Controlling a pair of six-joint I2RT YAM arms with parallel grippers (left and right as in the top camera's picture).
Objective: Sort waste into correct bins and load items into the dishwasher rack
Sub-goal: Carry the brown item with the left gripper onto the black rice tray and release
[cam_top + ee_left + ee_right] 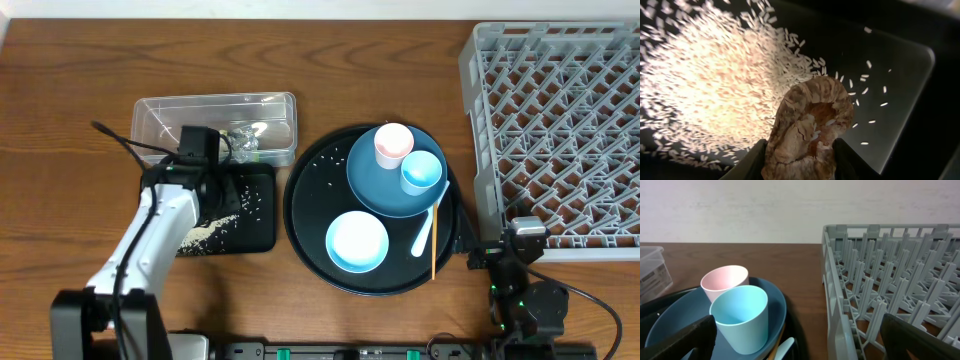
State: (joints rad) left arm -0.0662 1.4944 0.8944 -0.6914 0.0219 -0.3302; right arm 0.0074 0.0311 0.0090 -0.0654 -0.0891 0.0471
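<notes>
Two grippers: I have the left gripper (800,165) over the shallow black tray (255,215). The right gripper (800,345) is held up by the near left corner of the rack.
Left gripper: closed partway on the brown food lump (807,127), one finger on each side, holding it above the tray.
Right gripper: fingers spread wide, nothing between them.
Rice (705,85): a thick heap in the shallow black tray under the lump, with loose grains around it. I see more grains on the round black tray (305,215).
Round black tray: just right of the shallow one. The light blue bowl (357,241) is nearest me.
Spoon (425,233) and chopstick (434,245): together along that tray's right side.
Dark blue plate (375,185): farther back on the round tray, carrying the light blue cup (421,172) and the pinkish cup (393,144), upright, side by side.
Clear tub (215,110): just beyond the shallow tray, with crumpled wrappers (243,140) inside.
Rack (560,120): on the counter's right side, running to the far edge.
</notes>
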